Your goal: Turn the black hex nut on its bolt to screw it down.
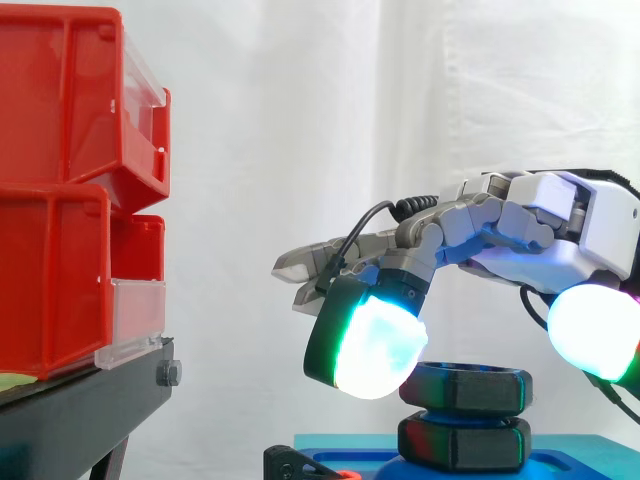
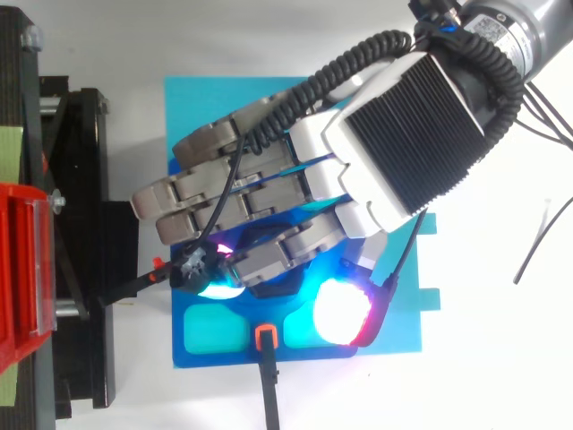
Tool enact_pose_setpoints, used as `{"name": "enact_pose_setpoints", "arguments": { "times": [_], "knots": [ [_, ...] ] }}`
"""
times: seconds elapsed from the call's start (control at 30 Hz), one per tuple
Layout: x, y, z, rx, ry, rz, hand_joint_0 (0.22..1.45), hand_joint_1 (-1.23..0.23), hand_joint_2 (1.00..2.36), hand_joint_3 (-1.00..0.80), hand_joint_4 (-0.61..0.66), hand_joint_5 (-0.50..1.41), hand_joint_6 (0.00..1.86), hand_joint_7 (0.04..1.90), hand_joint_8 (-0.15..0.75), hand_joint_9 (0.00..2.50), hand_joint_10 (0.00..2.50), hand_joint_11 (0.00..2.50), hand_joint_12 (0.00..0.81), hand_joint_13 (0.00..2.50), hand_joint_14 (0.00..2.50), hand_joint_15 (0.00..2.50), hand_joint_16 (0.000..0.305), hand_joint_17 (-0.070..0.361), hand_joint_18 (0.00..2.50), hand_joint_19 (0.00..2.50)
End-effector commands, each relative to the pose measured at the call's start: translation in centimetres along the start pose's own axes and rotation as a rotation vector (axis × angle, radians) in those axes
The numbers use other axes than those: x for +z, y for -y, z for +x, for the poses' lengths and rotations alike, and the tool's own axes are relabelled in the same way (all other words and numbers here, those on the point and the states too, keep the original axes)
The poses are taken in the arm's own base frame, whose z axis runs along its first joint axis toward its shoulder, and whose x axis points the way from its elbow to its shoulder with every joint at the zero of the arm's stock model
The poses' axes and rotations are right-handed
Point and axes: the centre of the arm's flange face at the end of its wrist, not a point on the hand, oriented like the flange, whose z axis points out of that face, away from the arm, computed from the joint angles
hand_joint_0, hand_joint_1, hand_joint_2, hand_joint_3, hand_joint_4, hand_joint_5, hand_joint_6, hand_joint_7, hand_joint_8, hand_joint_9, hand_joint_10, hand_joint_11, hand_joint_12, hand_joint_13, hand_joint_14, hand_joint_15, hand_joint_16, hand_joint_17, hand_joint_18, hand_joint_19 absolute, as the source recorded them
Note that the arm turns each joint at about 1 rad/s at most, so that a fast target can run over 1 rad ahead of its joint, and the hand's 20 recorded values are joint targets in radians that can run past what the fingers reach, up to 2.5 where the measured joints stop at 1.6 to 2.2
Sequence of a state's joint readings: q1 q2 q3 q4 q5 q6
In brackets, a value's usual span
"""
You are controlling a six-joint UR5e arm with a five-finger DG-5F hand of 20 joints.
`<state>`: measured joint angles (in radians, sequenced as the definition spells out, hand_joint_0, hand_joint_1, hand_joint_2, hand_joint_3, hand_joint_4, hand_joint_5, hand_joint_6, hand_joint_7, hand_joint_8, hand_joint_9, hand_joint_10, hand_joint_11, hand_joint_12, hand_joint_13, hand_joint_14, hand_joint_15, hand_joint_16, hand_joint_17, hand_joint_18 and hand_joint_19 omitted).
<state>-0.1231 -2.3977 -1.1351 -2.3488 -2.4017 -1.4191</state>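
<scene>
Two opposite flats should suit this stiff, light, slippery black hex nut (image 1: 470,388) — my robot hand (image 1: 560,225) is not gripping it.

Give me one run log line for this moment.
robot hand over black hex nut | blue plastic base beneath | grip: none | contact: cannot tell
</scene>
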Motion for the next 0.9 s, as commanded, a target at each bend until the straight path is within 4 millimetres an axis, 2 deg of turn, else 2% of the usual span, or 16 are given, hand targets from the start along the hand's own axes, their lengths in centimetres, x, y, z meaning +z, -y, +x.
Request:
{"name": "enact_pose_setpoints", "arguments": {
  "times": [0.0,0.5,0.63,0.87],
  "knots": [
    [-0.2,0.4,-0.2,-0.009,0.011,0.0,0.49,-0.21,1.0,-0.5,0.32,-0.09,0.74,0.78,0.343,0.6,0.0,0.17,0.352,0.57,0.01,0.19,0.058,0.13,0.58,0.61],
    [-1.8,1.6,-0.6,0.01,0.014,0.012,0.48,-0.22,1.0,-0.5,0.35,-0.09,0.72,0.77,0.354,0.59,0.0,0.17,0.371,0.57,0.01,0.18,0.062,0.14,0.59,0.59],
    [-3.3,2.4,-0.6,-0.003,0.019,0.023,0.48,-0.22,1.0,-0.5,0.35,-0.09,0.72,0.77,0.354,0.59,0.0,0.17,0.37,0.57,0.01,0.18,0.062,0.139,0.59,0.59],
    [-4.5,3.3,-0.9,0.02,0.031,0.023,0.48,-0.23,1.0,-0.5,0.34,-0.09,0.72,0.78,0.351,0.59,0.0,0.17,0.367,0.57,0.01,0.18,0.061,0.138,0.59,0.59]
  ]
}}
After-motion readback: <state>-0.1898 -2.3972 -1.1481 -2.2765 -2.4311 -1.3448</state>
